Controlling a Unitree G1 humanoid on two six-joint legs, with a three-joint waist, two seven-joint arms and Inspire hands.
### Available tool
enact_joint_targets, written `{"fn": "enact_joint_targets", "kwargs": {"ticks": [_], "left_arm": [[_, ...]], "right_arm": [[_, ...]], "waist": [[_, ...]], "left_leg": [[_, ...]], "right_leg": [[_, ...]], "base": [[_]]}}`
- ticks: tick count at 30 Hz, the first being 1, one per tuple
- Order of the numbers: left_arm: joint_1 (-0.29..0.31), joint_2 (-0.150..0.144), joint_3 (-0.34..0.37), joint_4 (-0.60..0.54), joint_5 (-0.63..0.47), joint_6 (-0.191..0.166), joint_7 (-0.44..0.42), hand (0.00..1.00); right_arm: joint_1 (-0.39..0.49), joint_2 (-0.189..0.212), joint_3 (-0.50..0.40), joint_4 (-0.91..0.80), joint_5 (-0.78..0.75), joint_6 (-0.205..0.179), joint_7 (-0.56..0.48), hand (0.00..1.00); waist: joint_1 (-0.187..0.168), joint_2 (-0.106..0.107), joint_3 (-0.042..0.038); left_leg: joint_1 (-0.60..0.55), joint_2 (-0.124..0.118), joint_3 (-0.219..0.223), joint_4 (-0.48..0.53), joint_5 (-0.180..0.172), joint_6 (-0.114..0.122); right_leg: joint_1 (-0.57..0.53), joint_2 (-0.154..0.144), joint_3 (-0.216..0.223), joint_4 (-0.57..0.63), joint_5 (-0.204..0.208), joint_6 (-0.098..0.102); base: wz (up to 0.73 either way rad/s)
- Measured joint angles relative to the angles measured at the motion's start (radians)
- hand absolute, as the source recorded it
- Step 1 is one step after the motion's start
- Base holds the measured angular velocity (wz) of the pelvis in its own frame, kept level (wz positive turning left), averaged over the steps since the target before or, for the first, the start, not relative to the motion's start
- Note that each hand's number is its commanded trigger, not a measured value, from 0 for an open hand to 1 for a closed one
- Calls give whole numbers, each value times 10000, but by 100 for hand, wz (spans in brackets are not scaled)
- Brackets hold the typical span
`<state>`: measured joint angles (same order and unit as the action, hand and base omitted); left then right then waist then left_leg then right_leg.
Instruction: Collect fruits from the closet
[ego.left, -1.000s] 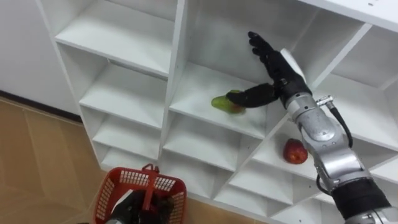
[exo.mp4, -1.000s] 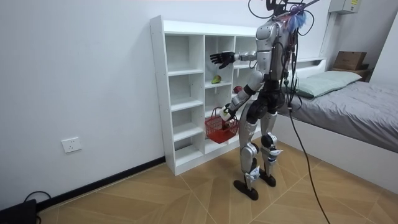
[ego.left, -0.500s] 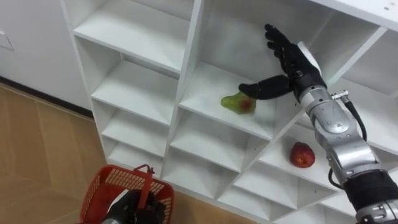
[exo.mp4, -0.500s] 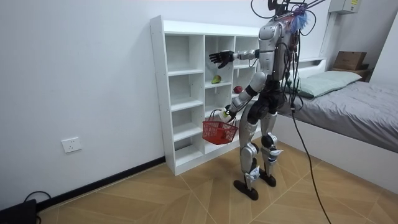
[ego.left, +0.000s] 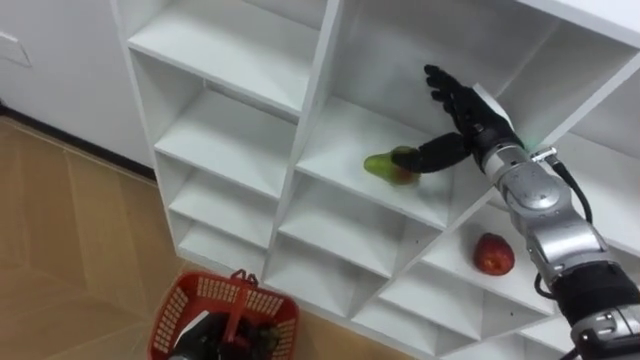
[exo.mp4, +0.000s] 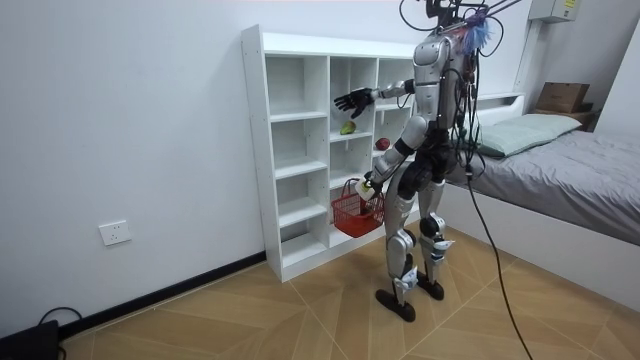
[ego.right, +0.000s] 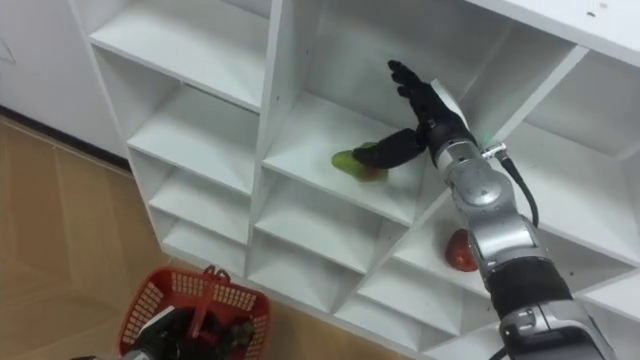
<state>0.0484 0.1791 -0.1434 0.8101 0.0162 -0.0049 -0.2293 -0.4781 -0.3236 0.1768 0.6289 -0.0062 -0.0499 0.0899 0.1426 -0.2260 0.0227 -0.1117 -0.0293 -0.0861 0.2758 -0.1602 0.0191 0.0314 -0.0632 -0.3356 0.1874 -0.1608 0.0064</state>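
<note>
**A:** What has been altered around the green, red-blushed oval fruit?

**B:** Little of the fruit itself. It is still laid on a shelf in an upper compartment of the middle column of the white open-shelved closet. The black right hand has been lowered towards it within the last second. The thumb is kept above the fruit. The fingers, held straight and close together, are still stretched out above it. Nothing is gripped yet.

**A:** And what is meant by that for the collecting?

**B:** The reach can be judged still under way and the grasp not yet begun, so the fingers remain to be closed round the fruit. It could be nudged deeper into the closet if it is pushed by the thumb alone.

**A:** Is anything else left in the closet?

**B:** A round red apple is seen one compartment lower and one column to the right, untouched.

**A:** Where is the fruit to be put?

**B:** A red plastic mesh basket is hung low before the closet's bottom shelves, its handle clasped by the curled left hand. The basket has been kept there throughout. The sideways shift of the shelves in the eye views is to be put down to the head, since the closet is unmoved in the room view.
</note>
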Motion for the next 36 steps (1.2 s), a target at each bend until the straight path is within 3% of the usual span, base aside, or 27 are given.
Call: {"fn": "enact_joint_targets", "kwargs": {"ticks": [12,28,36], "left_arm": [[-366,-52,-183,113,6,83,-203,100],[-393,-39,-193,244,-26,124,-243,100],[-423,-26,-198,230,-33,127,-238,100]], "right_arm": [[-147,3,343,1175,-172,84,159,0],[-222,0,394,1455,-421,86,470,0],[-352,-10,404,1595,-504,207,635,0]], "waist": [[278,237,159],[301,500,133],[315,559,61]], "left_leg": [[-292,0,-91,175,-3,9],[-556,2,-148,254,25,33],[-710,-8,-149,318,69,51]], "right_leg": [[-268,-29,-97,179,3,-5],[-507,-63,-141,198,4,-6],[-735,-103,-123,370,3,-5]], "base": [[2],[0],[0]]}}
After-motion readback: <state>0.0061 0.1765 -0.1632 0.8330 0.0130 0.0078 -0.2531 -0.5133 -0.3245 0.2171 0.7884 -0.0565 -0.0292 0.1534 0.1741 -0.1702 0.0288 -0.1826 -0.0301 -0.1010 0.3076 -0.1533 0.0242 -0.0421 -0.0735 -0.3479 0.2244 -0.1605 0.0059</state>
